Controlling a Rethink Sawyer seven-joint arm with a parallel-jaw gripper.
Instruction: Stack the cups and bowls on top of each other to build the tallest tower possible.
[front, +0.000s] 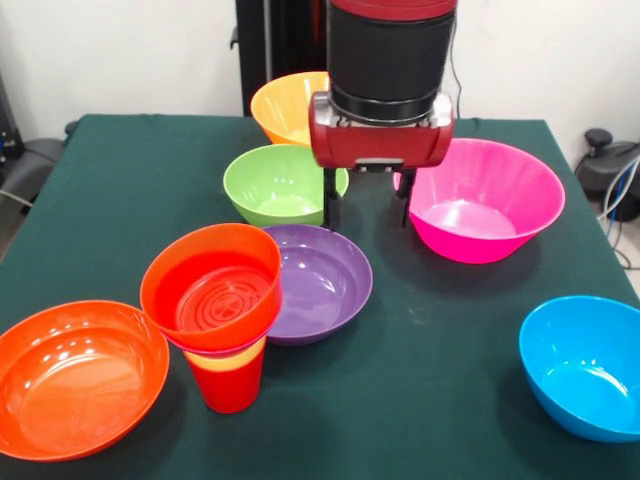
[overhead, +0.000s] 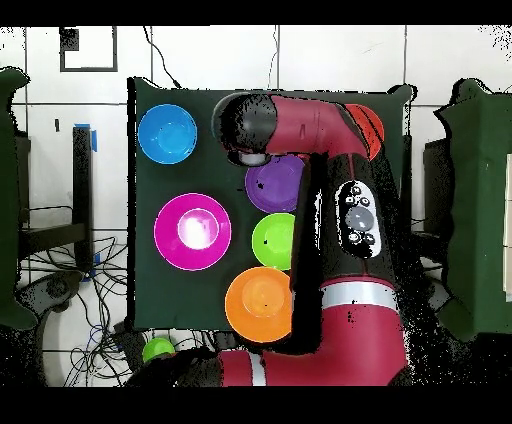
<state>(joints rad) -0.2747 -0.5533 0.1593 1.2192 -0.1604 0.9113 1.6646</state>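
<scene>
Hovering above the table, the gripper (front: 365, 205) hangs with fingers spread and empty between the green bowl (front: 283, 184) and magenta-pink bowl (front: 484, 199). The tower (front: 216, 307) stands beside the purple bowl (front: 320, 281)

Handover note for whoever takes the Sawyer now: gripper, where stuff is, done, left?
Gripper: open, empty, hanging between the green bowl and the magenta-pink bowl.
Tower: red cup at the base, a yellow band above it, an orange-red bowl on top, beside the purple bowl.
Done: that short stack only.
Left, all loose on the table: green, magenta-pink, purple, light orange bowl, blue bowl, large orange bowl.
</scene>
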